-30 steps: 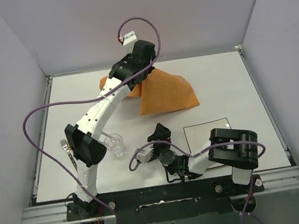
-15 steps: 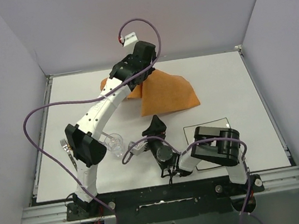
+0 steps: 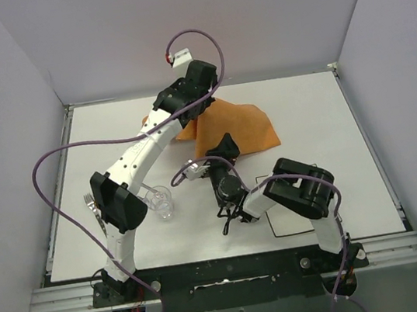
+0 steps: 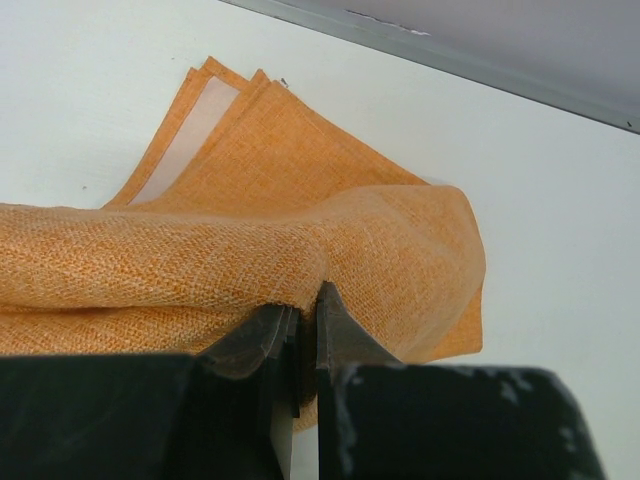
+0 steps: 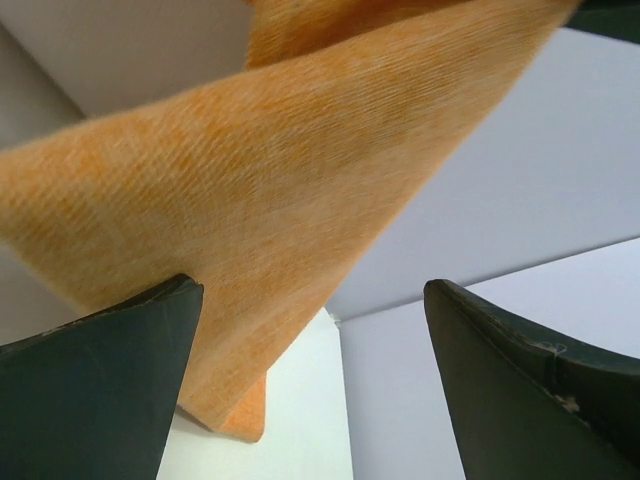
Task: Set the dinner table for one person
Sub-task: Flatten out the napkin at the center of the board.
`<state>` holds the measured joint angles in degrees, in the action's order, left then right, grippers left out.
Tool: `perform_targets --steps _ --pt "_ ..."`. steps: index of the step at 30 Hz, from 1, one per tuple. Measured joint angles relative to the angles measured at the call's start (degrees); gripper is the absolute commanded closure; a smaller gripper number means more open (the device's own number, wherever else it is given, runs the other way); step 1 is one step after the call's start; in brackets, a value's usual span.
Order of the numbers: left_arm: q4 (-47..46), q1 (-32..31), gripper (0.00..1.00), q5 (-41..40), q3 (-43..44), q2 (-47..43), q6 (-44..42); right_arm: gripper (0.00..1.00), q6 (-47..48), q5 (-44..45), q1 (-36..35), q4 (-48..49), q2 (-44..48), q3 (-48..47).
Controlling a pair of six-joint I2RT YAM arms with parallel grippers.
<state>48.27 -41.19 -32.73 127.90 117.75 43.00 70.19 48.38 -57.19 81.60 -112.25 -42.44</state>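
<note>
Orange cloth (image 3: 232,129) hangs pinched in the clamped left gripper (image 4: 307,312). Right gripper (image 5: 310,290) gapes wide, cloth blurred close ahead; its arm hides most of the plate (image 3: 284,229).

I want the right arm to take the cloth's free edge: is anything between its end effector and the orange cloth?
Nothing visible. The right end effector is open and the orange cloth hangs right in front of it. The left end effector holds the cloth up by a pinched fold.
</note>
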Motion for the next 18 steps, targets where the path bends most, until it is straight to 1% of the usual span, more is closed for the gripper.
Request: perform_targets --steps 4,5,6,7,8,9,10,14,18 --pt "0.0 0.0 1.00 0.0 -1.1 -0.7 -0.2 0.01 -1.4 0.0 0.3 -0.2 -4.5 -0.9" --pt "0.0 0.0 1.00 0.0 -1.3 -0.9 -0.2 0.04 -1.7 0.0 0.2 -0.2 -5.3 -1.1" --pt "0.0 0.0 1.00 0.0 -1.4 -1.0 -0.2 0.12 -1.9 0.0 0.2 -0.3 -6.1 -1.5" --pt "0.0 0.0 1.00 0.0 -1.4 -1.1 -0.2 0.29 -2.1 0.1 0.3 -0.3 -6.7 -1.9" --pt "0.0 0.0 1.00 0.0 -1.4 -1.1 -0.3 0.58 -2.3 0.0 0.5 -0.3 -7.4 -2.6" --pt "-0.1 0.0 1.00 0.0 -1.4 -1.2 -0.3 0.97 -2.6 0.0 0.6 -0.5 -8.1 -3.3" --pt "-0.1 0.0 1.00 0.0 -1.5 -1.2 -0.3 1.00 -2.8 0.0 0.9 -0.4 -8.6 -4.2" --pt "-0.5 0.0 1.00 0.1 -2.5 -1.8 -0.4 1.00 -3.5 0.6 3.1 -0.4 -9.8 -7.0" --pt "-0.7 0.0 1.00 0.0 -4.7 -3.3 -0.7 1.00 -3.6 1.3 6.6 -0.3 -9.5 -7.8"
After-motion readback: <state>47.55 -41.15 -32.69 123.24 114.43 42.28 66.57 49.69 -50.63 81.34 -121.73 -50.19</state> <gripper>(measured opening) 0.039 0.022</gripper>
